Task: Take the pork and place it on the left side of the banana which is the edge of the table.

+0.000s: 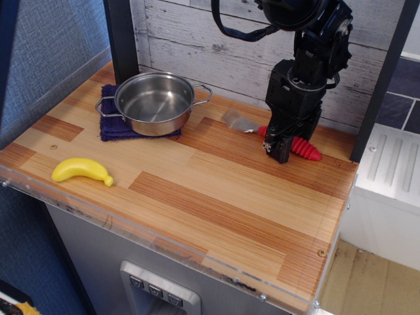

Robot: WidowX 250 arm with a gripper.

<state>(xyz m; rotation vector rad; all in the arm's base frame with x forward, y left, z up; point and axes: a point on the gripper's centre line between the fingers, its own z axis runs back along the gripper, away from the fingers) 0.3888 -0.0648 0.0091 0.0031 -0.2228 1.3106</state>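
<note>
While the only view is looking down across the wooden tabletop of light and reddish-brown striped planks with its clear acrylic rim running along the near edge, the black robot arm is reaching down at the back right, close to the whitewashed plank wall. Its black gripper is sitting low over the fork with the silver metal head and thick ribbed red plastic handle, right at the handle's middle, so that part of the red handle is showing to the right of the fingers and a short bit to the left; the fingers seem to be standing on either side of the handle, but whether they are actually pinching it I cannot tell. The fork's head is pointing left toward a shiny steel pot with two side handles, which is resting on a folded dark blue cloth at the back left. The small smooth curved yellow plastic toy banana is lying near the front left corner, just inside the rim and well apart from both the fork and the gripper
</note>
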